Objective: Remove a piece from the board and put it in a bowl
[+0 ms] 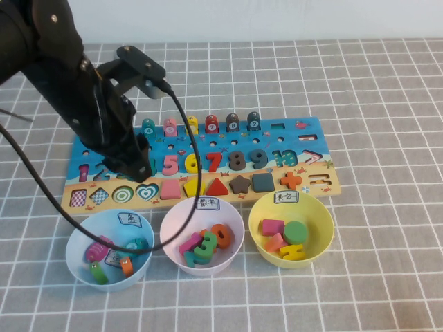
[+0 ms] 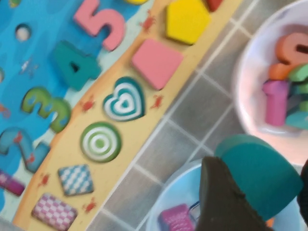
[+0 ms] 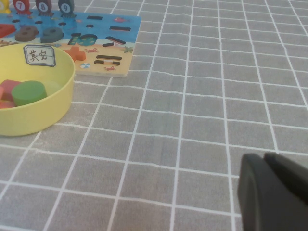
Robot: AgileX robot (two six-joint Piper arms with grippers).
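My left gripper (image 1: 142,169) hangs over the front left of the board (image 1: 304,131), just above the heart slot (image 1: 147,192), which shows its teal-and-white print. In the left wrist view the gripper (image 2: 264,192) is shut on a teal piece (image 2: 262,173), held above the near rim of the light blue bowl (image 2: 168,192). The arm hides the piece in the high view. The yellow bowl (image 1: 325,232) with its white label stands front right and holds several blocks. My right gripper (image 3: 263,161) is shut and empty over bare cloth, right of the yellow bowl (image 3: 43,108).
A pink bowl (image 1: 173,220) with number blocks stands between the light blue bowl (image 1: 76,242) and the yellow one. Pegs and numbers stand on the board's back part. A black cable (image 1: 190,138) loops from my left arm over the board. Grey checked cloth covers the table.
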